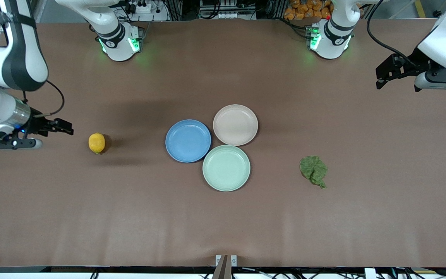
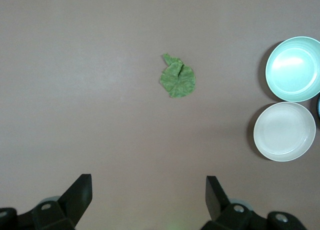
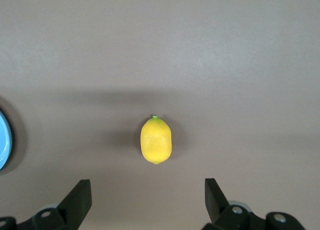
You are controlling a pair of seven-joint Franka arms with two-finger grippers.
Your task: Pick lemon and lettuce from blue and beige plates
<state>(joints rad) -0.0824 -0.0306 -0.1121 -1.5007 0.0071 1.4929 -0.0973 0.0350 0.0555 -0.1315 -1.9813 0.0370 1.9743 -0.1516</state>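
Observation:
The yellow lemon [image 1: 96, 143] lies on the bare table toward the right arm's end, off the plates; it also shows in the right wrist view [image 3: 156, 140]. The green lettuce [image 1: 313, 170] lies on the table toward the left arm's end, and shows in the left wrist view [image 2: 177, 78]. The blue plate [image 1: 188, 140] and the beige plate [image 1: 235, 124] sit mid-table, both empty. My right gripper [image 1: 68, 128] is open and empty, beside the lemon [image 3: 148, 197]. My left gripper [image 1: 378, 77] is open and empty, raised over the table's left-arm end [image 2: 149, 195].
A mint-green plate [image 1: 226, 167], also empty, touches the blue and beige plates on the side nearer the front camera. In the left wrist view the mint plate [image 2: 294, 68] and beige plate [image 2: 284, 131] show at the edge. Brown table all round.

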